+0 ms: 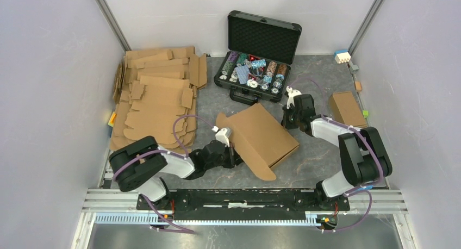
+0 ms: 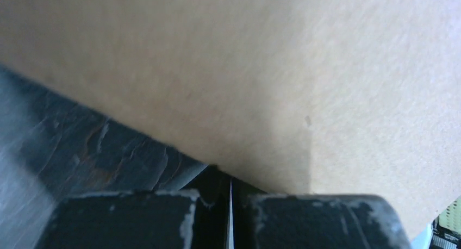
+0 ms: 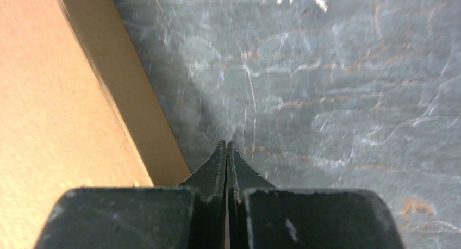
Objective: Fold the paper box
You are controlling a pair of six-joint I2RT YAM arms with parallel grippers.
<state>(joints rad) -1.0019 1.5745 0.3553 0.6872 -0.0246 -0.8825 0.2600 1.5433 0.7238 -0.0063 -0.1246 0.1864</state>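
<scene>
The paper box (image 1: 261, 136) is a folded brown cardboard shape in the middle of the table, its big panel tilted up on the left. My left gripper (image 1: 232, 154) is shut, its tips against the box's lower left side. In the left wrist view the cardboard (image 2: 244, 69) fills most of the picture and the shut left gripper (image 2: 228, 175) meets its bottom edge, with nothing visibly pinched. My right gripper (image 1: 286, 118) is shut and empty by the box's far right corner. In the right wrist view the right gripper (image 3: 226, 147) points at bare table, the box (image 3: 54, 124) just to its left.
A stack of flat cardboard sheets (image 1: 157, 91) covers the left side. An open black case (image 1: 255, 69) of chips stands behind the box. A smaller brown box (image 1: 347, 109) sits at the right, a white and blue block (image 1: 342, 56) at the back right.
</scene>
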